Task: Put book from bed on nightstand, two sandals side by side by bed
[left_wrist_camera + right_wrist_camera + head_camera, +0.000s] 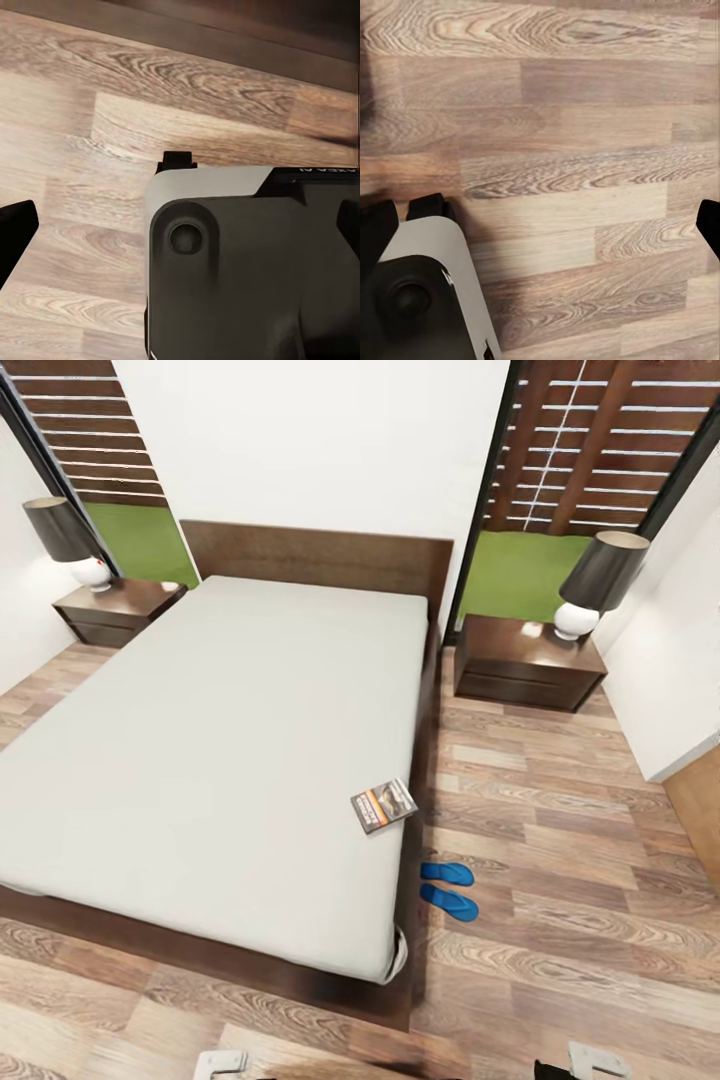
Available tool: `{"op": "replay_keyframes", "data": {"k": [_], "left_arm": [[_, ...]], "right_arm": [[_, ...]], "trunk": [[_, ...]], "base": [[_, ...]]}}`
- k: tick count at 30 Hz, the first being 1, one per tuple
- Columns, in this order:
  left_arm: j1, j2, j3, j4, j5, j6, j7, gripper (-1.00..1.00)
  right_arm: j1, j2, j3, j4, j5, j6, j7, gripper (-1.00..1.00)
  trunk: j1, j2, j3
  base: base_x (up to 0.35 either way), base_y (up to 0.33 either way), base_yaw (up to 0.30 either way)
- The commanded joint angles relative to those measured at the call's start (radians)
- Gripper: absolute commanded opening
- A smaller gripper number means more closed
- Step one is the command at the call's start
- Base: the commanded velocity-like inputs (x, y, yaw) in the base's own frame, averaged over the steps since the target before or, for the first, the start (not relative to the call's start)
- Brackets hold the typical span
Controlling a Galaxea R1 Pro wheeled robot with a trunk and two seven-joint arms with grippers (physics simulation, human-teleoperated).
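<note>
The book [384, 805] lies on the bed [200, 740]; both arms hang low, finger spread unclear.

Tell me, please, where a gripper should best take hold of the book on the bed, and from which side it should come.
Probably its corner nearest the bed's right edge. The book lies flat and thin near that edge, so come from the floor side where the sandals lie.

Nothing can be read with certainty. The book [384, 805], near the right edge of the bed [200, 760], carries lettering too small to make out. In the left wrist view, faint letters on the robot's dark housing [322, 172] are cut off and unreadable.
</note>
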Motion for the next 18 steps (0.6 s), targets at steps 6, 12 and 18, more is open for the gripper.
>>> {"op": "replay_keyframes", "data": {"k": [6, 12, 18], "left_arm": [[0.000, 0.001, -0.008, -0.001, 0.010, 0.000, 0.004, 1.00], [0.000, 0.001, -0.008, -0.001, 0.010, 0.000, 0.004, 1.00], [0.000, 0.002, -0.008, -0.001, 0.010, -0.001, 0.003, 1.00]], "right_arm": [[-0.001, 0.000, -0.007, 0.002, 0.010, -0.004, -0.002, 1.00], [-0.001, 0.000, -0.007, 0.002, 0.010, -0.004, -0.002, 1.00], [-0.001, 0.000, -0.007, 0.002, 0.010, -0.004, -0.002, 1.00]], "trunk": [[0.001, -0.002, 0.008], [0.001, -0.002, 0.018], [0.001, -0.002, 0.028]], "base": [[0.000, -0.110, 0.000], [0.000, -0.105, 0.000], [0.000, -0.053, 0.000]]}}
